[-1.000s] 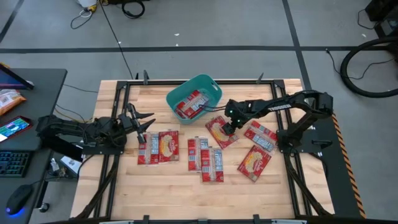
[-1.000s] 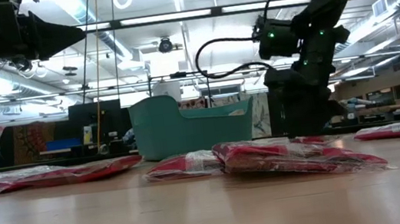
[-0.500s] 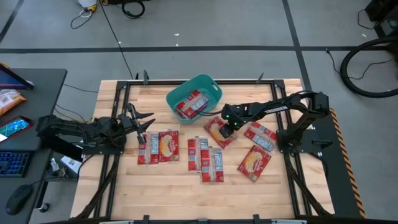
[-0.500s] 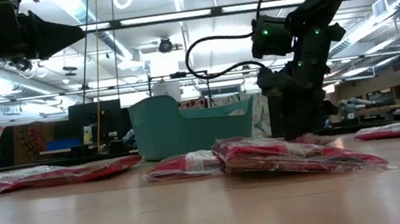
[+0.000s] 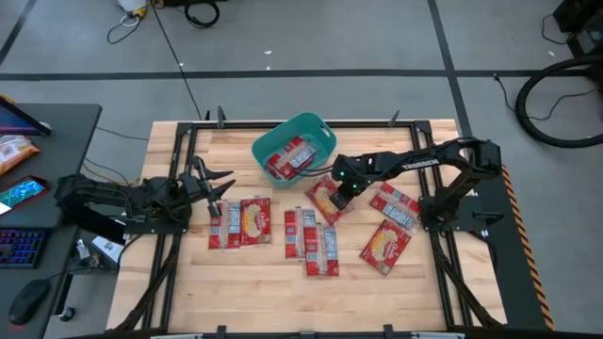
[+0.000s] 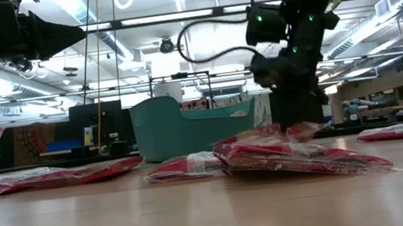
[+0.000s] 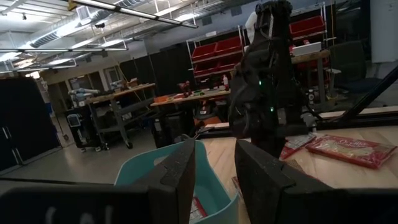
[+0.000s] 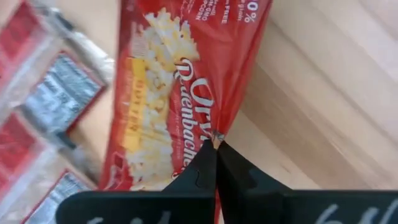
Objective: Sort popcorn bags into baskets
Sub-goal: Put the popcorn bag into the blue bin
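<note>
right end effector (image 5: pixel 337 189): pinching the edge of one popcorn bag (image 8: pixel 180 93), fingers pressed together on the red film
held bag: one end lifted, the rest on the bench (image 5: pixel 273 292) just beside the teal basket (image 5: pixel 325 137)
basket: one bag inside, mostly hidden in low view
left end effector (image 7: pixel 214 165): fingers spread, parked at the left edge
other bags: flat mid-bench

Grey floor (image 5: pixel 311 38), desk (image 5: pixel 57 127) left, ceiling striplights (image 6: pixel 196 14)
</note>
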### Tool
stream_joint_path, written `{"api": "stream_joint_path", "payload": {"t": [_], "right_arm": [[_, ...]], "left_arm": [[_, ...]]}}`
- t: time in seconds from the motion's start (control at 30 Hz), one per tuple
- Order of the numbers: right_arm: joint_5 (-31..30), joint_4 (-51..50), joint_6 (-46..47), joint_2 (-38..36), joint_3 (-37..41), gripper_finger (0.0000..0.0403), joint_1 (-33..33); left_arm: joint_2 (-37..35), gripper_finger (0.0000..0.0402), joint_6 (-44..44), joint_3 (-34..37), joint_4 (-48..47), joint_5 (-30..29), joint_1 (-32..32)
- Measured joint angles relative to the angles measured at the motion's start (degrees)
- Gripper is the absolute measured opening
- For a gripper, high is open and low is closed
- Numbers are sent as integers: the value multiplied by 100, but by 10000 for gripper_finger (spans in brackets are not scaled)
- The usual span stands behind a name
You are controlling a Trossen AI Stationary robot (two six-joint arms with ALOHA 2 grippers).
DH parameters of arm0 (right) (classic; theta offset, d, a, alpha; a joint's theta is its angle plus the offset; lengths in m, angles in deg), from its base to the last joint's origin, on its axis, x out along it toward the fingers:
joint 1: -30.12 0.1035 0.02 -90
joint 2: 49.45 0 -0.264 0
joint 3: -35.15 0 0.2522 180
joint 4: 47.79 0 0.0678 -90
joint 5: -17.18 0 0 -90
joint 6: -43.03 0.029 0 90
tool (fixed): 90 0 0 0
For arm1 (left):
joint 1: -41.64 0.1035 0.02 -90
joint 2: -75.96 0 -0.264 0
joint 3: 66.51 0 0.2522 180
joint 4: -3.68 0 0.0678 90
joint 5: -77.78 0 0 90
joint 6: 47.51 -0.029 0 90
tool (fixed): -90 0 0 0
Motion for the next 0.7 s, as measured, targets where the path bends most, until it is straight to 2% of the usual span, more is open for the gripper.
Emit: {"api": "stream_joint_path", "payload": {"t": [0.23,0.53,0.7], "right_arm": [[25,-215,-250,-233,-445,4,128],[389,-115,-520,-236,-964,3,258],[614,741,-460,-240,-989,3,163]], "left_arm": [[0,119,2,0,-4,-1,2],[0,119,61,0,17,2,2],[0,119,59,0,28,2,0]]}}
